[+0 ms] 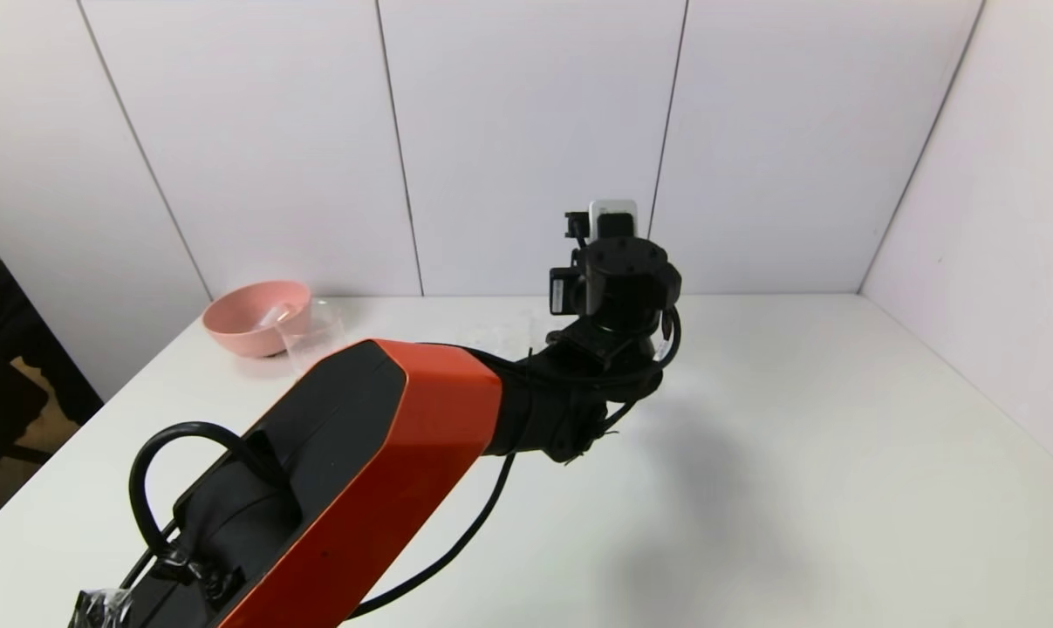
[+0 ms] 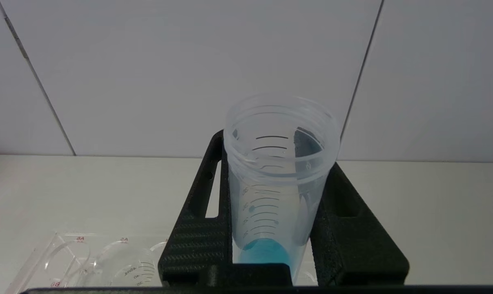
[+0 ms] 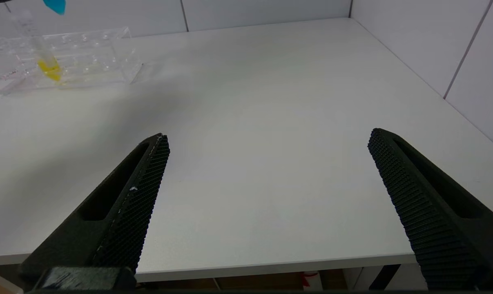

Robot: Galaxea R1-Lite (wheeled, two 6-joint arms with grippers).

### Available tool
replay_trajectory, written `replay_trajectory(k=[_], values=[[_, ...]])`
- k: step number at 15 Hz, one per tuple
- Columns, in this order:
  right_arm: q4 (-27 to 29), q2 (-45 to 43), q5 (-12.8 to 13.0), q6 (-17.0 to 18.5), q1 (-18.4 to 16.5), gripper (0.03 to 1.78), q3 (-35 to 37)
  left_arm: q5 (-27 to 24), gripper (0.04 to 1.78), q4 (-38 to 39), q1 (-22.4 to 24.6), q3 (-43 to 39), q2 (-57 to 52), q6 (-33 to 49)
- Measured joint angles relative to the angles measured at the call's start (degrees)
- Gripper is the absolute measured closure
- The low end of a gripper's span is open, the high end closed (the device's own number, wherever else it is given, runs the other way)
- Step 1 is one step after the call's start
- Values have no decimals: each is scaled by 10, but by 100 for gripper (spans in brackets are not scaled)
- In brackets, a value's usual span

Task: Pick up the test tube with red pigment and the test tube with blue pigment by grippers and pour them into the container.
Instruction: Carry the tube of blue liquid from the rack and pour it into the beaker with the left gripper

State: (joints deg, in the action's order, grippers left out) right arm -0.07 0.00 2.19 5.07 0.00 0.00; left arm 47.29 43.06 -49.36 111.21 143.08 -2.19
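Observation:
My left gripper (image 2: pixel 277 163) is shut on the test tube with blue pigment (image 2: pixel 279 183). It holds the tube upright in the air above the clear rack (image 2: pixel 66 261), with blue liquid in the tube's tip. The blue tip also shows in the right wrist view (image 3: pixel 54 5). In the head view the left wrist (image 1: pixel 618 279) hides the fingers and the tube. The clear container (image 1: pixel 312 336) stands next to the pink bowl at the far left. My right gripper (image 3: pixel 268 139) is open and empty over the table's front edge. The red tube is out of view.
A pink bowl (image 1: pixel 256 316) sits at the far left of the white table (image 1: pixel 796 453). The clear rack (image 3: pixel 87 61) holds a yellow-liquid tube (image 3: pixel 46 65). White walls close the back and the right side.

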Motion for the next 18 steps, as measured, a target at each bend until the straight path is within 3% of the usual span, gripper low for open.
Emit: replay_trajectory(k=[4,7,9,13,18], values=[[0,0,0,0,0,4,0,-96,129,10,1,-174,-85,24],[0,0,0,0,0,4,0,-246,129,49,19,-370,-196,35],[0,0,0,0,0,4,0,-371,129,81,58,-493,-277,28],[0,0,0,0,0,4,0,-620,129,99,219,-652,-411,6],[0,0,0,0,0,4,0,-881,129,100,479,-724,-489,-5]])
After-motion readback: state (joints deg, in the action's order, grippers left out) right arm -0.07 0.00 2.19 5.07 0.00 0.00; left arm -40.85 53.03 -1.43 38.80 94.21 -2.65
